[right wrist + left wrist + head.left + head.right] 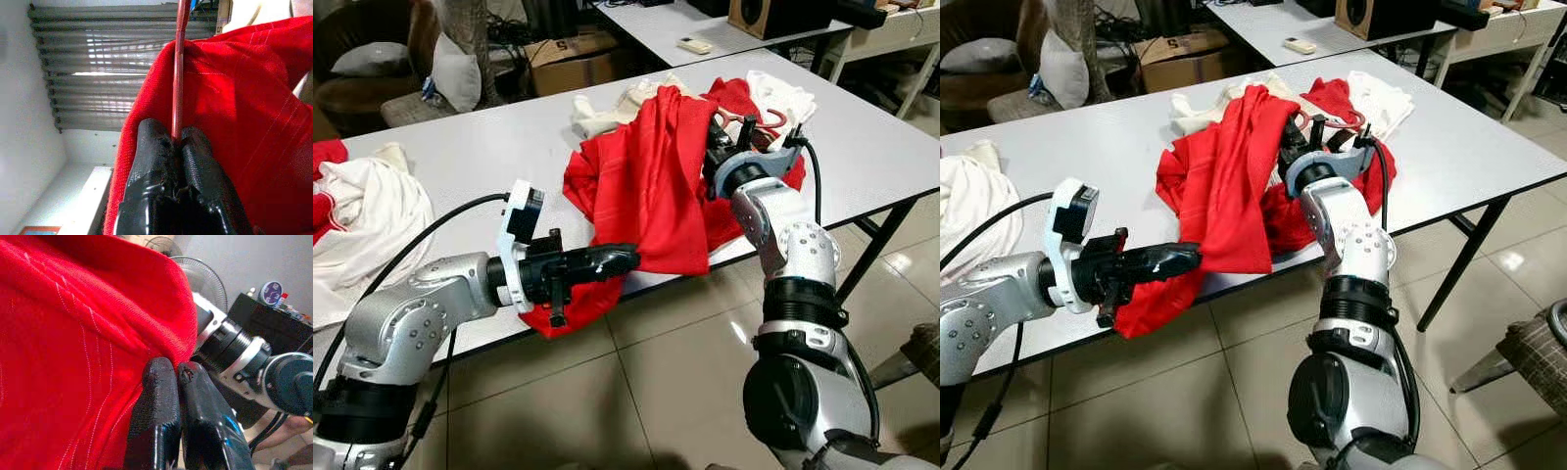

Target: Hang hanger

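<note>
A big red cloth [651, 186] lies in a heap on the white desk [489, 157]. Part of it hangs over the near edge of the desk.

The left gripper [625, 259] is at the near edge of the desk, low on the red cloth. Its two black fingers [161, 411] are pressed tight together. They pinch the edge of the red cloth. The cloth hangs down below them, off the desk.

The right gripper [732, 132] reaches into the far right part of the heap. Its fingers [151, 161] are clenched on a thin red hanger [179, 68]. The hanger bar runs straight out from between the fingers, and the red cloth lies behind it. In the head views the pink-red hook and curves of the hanger [759, 122] poke out on top of the heap, just past the gripper.

More white clothes [607, 108] lie on the far side of the red cloth. Another white piece [783, 98] lies to the right of the hanger. A pile of white and red clothes [357, 230] sits at the left end of the desk, well apart from the heap.

Past the desk there is a cardboard box [573, 64] on the floor and a second white desk [675, 24] with a small remote [694, 45] on it. The floor is pale tile [675, 372].
</note>
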`<state>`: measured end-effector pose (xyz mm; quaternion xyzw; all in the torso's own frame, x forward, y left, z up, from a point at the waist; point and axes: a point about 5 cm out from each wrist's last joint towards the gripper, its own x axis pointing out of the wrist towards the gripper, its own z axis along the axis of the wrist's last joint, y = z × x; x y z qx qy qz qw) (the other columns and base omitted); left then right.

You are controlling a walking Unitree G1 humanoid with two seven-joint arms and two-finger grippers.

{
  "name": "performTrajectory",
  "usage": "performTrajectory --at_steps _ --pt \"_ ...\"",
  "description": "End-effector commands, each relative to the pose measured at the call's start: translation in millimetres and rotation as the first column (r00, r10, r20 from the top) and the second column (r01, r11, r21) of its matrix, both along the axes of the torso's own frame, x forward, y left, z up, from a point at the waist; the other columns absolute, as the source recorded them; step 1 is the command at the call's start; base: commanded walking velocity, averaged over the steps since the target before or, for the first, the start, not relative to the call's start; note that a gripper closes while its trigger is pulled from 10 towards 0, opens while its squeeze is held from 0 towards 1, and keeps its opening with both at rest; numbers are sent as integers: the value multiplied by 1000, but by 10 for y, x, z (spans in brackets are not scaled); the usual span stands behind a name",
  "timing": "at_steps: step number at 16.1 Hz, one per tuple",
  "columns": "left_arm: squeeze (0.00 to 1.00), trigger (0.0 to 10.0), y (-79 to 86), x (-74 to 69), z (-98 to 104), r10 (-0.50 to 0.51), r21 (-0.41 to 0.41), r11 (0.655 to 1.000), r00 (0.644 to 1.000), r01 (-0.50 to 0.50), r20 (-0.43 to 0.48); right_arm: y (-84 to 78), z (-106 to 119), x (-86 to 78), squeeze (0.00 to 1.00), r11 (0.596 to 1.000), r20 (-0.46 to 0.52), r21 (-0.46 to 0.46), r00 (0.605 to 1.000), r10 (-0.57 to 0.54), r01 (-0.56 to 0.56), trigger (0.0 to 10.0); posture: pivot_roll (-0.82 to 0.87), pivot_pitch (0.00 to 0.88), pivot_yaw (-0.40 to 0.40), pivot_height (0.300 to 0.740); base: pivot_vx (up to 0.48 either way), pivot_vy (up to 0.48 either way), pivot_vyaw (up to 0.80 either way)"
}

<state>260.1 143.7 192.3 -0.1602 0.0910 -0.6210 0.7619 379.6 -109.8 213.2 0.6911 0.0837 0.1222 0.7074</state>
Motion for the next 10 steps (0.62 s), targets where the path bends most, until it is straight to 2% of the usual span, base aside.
performTrajectory --at_steps 1,3,6,8,9,10 --pt "0 0 -12 -27 -15 -40 24 999 999 40 5 43 193 38 0 996 45 84 999 -22 19 10000 -134 0 94 740 0 0 0" --pt "0 0 -47 -24 -17 -52 48 998 998 51 19 38 193 72 0 996 35 90 999 -24 20 10000 -134 0 94 740 0 0 0" --pt "0 0 -6 17 -201 -32 201 979 999 27 24 9 221 102 0 984 12 174 999 -31 29 10000 -131 0 92 740 0 0 0" --pt "0 0 90 64 -294 11 291 957 999 -23 43 -15 259 114 0 987 32 160 999 -36 30 10000 -136 0 98 740 0 0 0" --pt "0 0 121 80 -268 24 290 956 998 -40 60 -10 275 111 0 990 49 141 998 -27 20 10000 -136 0 98 740 0 0 0" --pt "0 0 125 95 -199 29 253 966 996 -49 79 11 273 107 0 995 61 101 998 -11 5 10000 -137 0 98 740 0 0 0"
